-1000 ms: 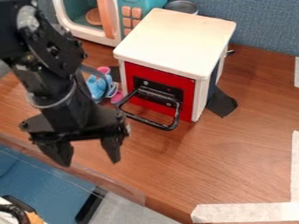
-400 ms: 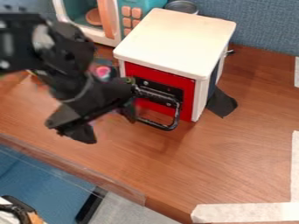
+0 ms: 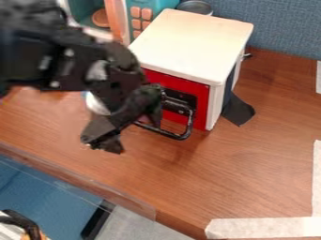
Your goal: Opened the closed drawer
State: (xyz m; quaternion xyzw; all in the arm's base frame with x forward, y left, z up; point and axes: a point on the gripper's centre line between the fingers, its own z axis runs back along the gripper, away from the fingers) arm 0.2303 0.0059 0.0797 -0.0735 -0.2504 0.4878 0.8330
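On the wooden surface (image 3: 257, 159), the red drawer (image 3: 202, 103) sits shut in the front of that white-topped box (image 3: 197, 40), and right by its black handle (image 3: 179, 136) hangs the gripper (image 3: 134, 131), its two fingers spread well apart.

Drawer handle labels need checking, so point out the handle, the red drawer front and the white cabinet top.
Handle (image 3: 168, 133), camera view: its front bar.
Red drawer front (image 3: 202, 105), camera view: bare right side.
White cabinet top (image 3: 191, 44), camera view: its middle.
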